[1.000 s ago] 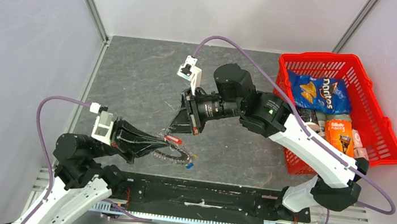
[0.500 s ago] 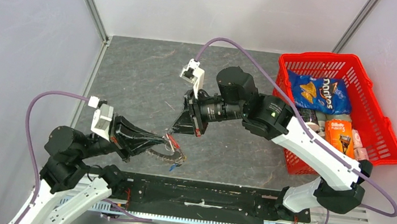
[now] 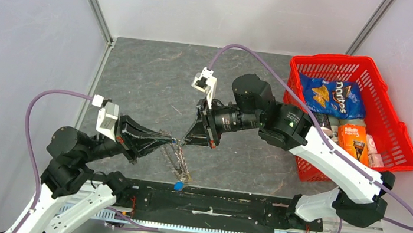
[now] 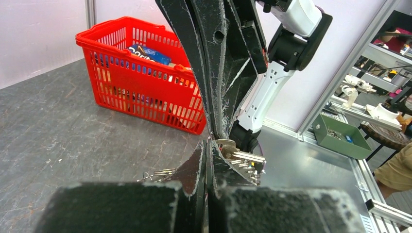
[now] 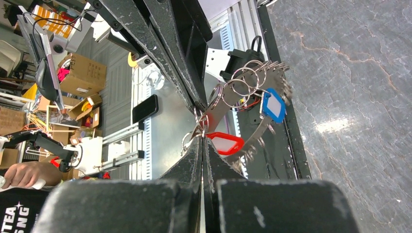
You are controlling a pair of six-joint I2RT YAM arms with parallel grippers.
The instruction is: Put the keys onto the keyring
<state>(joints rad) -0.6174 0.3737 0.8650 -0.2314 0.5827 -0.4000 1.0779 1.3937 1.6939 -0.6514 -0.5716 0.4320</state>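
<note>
Left fingers [image 3: 152, 139] pinch the top of the keyring [image 3: 178, 160], which hangs above the desk [image 3: 148, 85]; right fingers [image 3: 196, 134], closed tight, touch its keys [image 4: 241, 156].

The left arm [image 3: 78, 151] rises from its base at the near left and reaches to the right, wrist roughly level. The left hand [image 3: 172, 141] points right, its fingers pressed together and pinching the keyring [image 3: 177, 159] at their tips. The right arm [image 3: 308, 138] climbs from the near right, bends at the elbow and stretches leftward over the bench. The right hand [image 3: 185, 141] points left and slightly down, fingers also pressed together. The two hands meet almost tip to tip, each one's closed fingers filling the other's wrist view.
</note>
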